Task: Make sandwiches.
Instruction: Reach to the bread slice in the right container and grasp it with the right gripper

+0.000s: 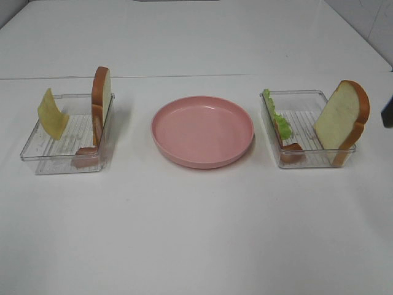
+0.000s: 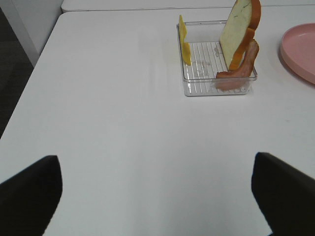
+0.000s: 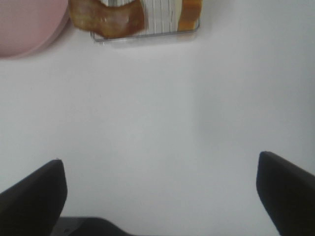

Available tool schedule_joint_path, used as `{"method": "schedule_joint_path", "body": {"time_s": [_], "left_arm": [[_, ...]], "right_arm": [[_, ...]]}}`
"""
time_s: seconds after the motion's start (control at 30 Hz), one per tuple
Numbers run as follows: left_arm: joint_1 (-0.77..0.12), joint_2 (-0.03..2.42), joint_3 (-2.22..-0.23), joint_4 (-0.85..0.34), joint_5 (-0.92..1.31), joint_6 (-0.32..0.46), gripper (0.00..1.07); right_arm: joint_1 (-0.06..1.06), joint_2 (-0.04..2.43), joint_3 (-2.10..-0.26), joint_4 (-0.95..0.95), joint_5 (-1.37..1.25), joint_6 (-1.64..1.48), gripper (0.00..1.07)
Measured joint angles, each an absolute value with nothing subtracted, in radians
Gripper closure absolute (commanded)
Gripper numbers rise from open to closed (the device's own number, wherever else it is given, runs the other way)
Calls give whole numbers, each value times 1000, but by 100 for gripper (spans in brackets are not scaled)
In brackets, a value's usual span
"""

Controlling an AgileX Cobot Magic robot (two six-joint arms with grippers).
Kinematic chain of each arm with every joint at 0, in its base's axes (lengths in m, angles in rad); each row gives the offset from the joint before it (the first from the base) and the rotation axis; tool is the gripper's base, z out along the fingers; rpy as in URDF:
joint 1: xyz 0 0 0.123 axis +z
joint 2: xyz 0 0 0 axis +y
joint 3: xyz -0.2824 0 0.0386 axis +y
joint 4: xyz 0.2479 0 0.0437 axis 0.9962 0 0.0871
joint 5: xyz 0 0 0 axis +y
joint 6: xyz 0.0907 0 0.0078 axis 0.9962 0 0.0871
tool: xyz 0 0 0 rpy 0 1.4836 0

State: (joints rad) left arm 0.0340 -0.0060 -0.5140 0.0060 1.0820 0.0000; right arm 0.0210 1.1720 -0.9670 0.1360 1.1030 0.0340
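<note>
The sandwich parts stand apart in two clear trays. In the left tray (image 1: pixel 55 165) a yellow cheese slice (image 1: pixel 52 115) leans at one end, a bread slice (image 1: pixel 101 95) stands upright at the other, and a brown meat strip (image 1: pixel 86 153) lies at the bread's foot. The right tray (image 1: pixel 313 161) holds a lettuce leaf (image 1: pixel 279 120), a meat strip (image 1: pixel 291 149) and a leaning bread slice (image 1: pixel 342 115). My left gripper (image 2: pixel 157 196) is open over bare table, well short of its tray (image 2: pixel 216 91). My right gripper (image 3: pixel 160 196) is open too, short of its tray (image 3: pixel 147 37).
A pink round plate (image 1: pixel 202 131) sits between the trays with nothing on it. A dark part (image 1: pixel 387 114) shows at the right edge of the high view. The white table's left edge (image 2: pixel 34 64) runs near the left arm.
</note>
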Motion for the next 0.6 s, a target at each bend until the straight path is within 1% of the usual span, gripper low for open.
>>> {"method": "schedule_joint_path", "body": {"time_s": [0.03,0.07,0.1,0.13,0.17,0.23,0.27,0.47,0.6], "left_arm": [[34,-6,-514,6,1082,0,4],[34,-6,-514,6,1082,0,4],[34,-6,-514,6,1082,0,4],[34,-6,-514,6,1082,0,4],[34,-6,-514,6,1082,0,4],[34,-6,-514,6,1082,0,4],[34,-6,-514,6,1082,0,4],[34,-6,-514,6,1082,0,4],[34,-6,-514,6,1082,0,4]], "right_arm": [[21,1172,-967,136,1103,34,9],[21,1277,-1041,136,1092,31,9],[21,1323,-1080,136,1084,28,9],[21,1323,-1080,136,1084,28,9],[21,1400,-1147,136,1080,23,9],[21,1440,-1181,136,1080,17,9],[21,1504,-1239,135,1080,13,9],[21,1656,-1356,102,1080,12,9],[21,1710,-1398,79,1077,12,9]]}}
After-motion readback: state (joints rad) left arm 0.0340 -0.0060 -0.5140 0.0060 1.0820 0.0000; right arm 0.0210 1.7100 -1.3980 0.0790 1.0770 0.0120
